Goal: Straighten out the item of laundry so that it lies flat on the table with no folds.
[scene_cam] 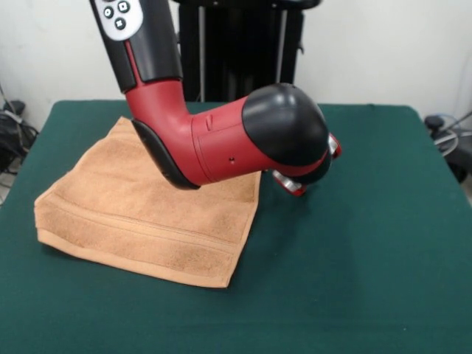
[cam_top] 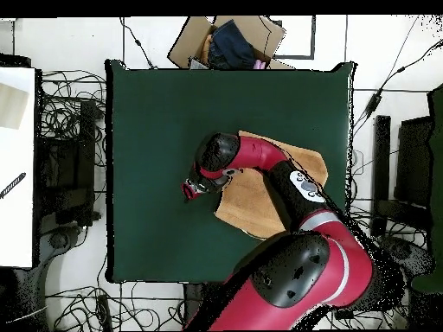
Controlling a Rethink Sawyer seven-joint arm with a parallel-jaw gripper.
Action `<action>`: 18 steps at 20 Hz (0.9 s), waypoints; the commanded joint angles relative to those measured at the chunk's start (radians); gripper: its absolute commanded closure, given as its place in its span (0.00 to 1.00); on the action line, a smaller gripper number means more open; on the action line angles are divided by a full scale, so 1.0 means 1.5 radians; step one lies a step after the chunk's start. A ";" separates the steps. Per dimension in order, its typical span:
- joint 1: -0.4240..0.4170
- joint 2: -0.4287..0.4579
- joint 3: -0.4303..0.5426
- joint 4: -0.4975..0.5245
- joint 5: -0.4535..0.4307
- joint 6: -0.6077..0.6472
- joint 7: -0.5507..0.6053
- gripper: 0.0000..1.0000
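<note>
on the left half of the green table [scene_cam: 369, 243] in the front view sits the orange-tan towel [scene_cam: 140, 221], doubled over with a banded hem along its near edge, so not spread flat. the red and black arm [scene_cam: 221, 136] bends low over the towel's far right corner and hides part of it. the pincer [scene_cam: 306, 184] pokes out just past the towel's right edge, close to the felt. it's open, the two fingers spread wide apart.
</note>
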 commanded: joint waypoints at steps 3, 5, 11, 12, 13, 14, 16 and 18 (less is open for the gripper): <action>0.000 0.031 -0.005 -0.057 -0.068 0.004 -0.148 0.00; 0.001 0.029 -0.006 -0.055 -0.069 0.002 -0.147 0.00; 0.004 0.028 -0.008 -0.056 -0.069 0.003 -0.143 0.00; 0.003 0.027 -0.008 -0.054 -0.070 0.002 -0.143 0.00; 0.002 0.026 -0.008 -0.052 -0.071 0.000 -0.144 0.00; 0.001 0.026 -0.009 -0.050 -0.072 -0.002 -0.144 0.00; 0.001 0.025 -0.009 -0.049 -0.075 -0.002 -0.149 0.00; 0.000 0.023 -0.009 -0.046 -0.076 -0.003 -0.148 0.00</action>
